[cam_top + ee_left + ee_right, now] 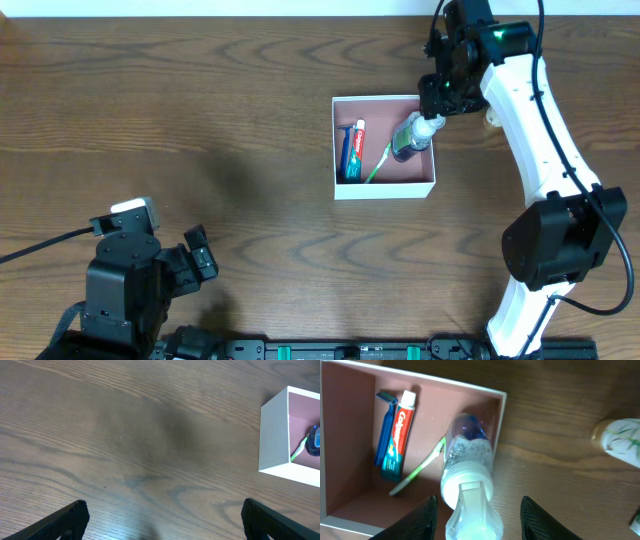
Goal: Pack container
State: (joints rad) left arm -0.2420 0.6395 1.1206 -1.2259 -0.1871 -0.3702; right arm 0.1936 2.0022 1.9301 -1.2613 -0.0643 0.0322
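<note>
The container (385,190), a square white box with a dusty-pink inside, sits right of centre; it also shows in the left wrist view (274,437) and the right wrist view (500,415). Inside lie a blue razor (384,425), a red-and-white toothpaste tube (397,435) and a green toothbrush (417,470). A clear spray bottle (467,455) with a white cap leans in the box's right part, its base down. My right gripper (477,510) is open, its fingers on either side of the bottle's cap without touching it. My left gripper (165,515) is open and empty over bare wood at the lower left.
A small cream bottle with a green leaf print (615,440) lies on the table just right of the box, near the right arm (540,110). The table is dark brown wood (200,120).
</note>
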